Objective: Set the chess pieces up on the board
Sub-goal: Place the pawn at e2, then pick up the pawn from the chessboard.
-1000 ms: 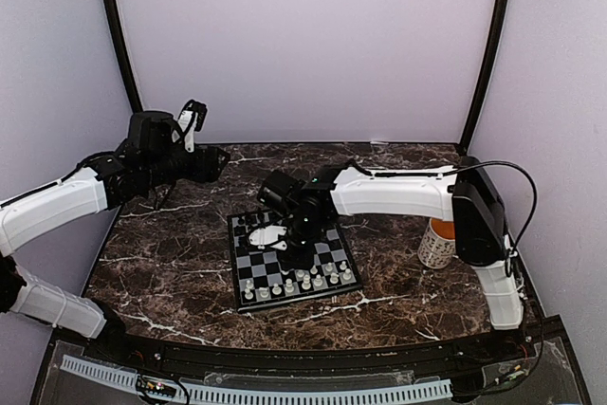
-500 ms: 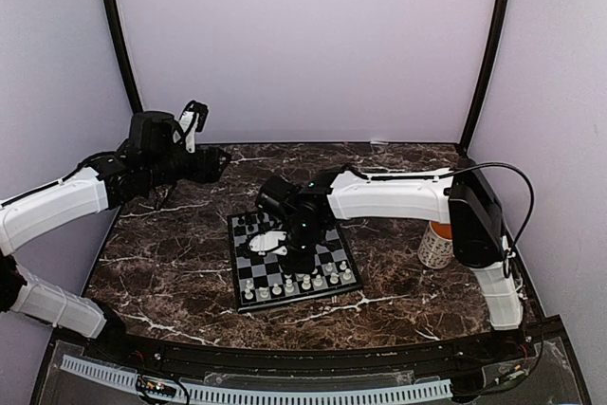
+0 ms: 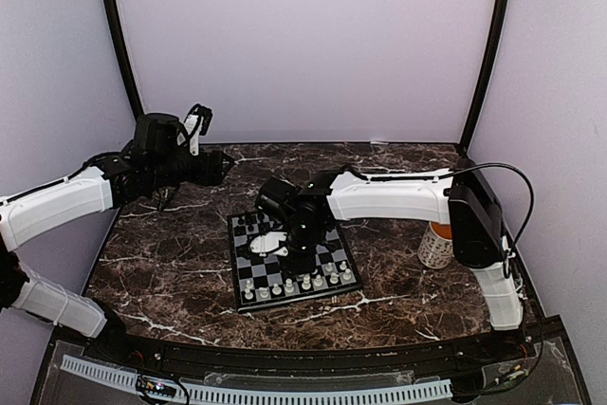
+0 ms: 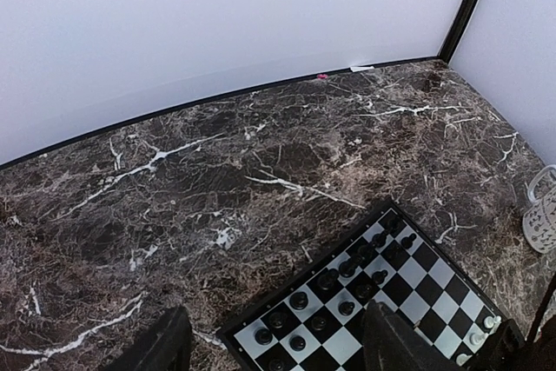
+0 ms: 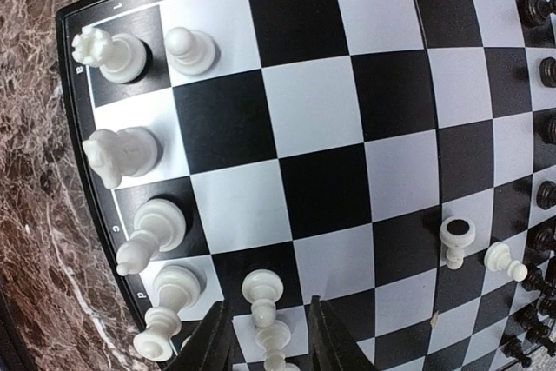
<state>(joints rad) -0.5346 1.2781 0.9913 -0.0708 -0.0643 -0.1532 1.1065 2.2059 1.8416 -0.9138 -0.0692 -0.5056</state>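
Note:
The board (image 3: 268, 267) lies mid-table, with white chess pieces (image 3: 294, 282) along its near edge and black ones (image 3: 248, 223) along its far edge. My right gripper (image 3: 296, 251) hangs low over the board's middle. In the right wrist view it (image 5: 265, 341) is open, its fingers either side of a white pawn (image 5: 262, 288) without touching it. A white rook (image 5: 113, 49), knight (image 5: 122, 152) and bishop (image 5: 155, 228) stand along the edge. Two white pawns (image 5: 456, 236) stand out by the black pieces (image 5: 543, 67). My left gripper (image 3: 226, 166) is open and empty, raised over the back left; its view (image 4: 278, 354) shows the board's black-piece corner (image 4: 347, 275).
A white patterned mug (image 3: 438, 244) stands right of the board near the right arm's base, also seen in the left wrist view (image 4: 543, 210). The dark marble table (image 3: 171, 253) is bounded by light walls at the back and sides.
My right gripper has barely moved over the board. My left arm has barely moved. No piece has visibly moved.

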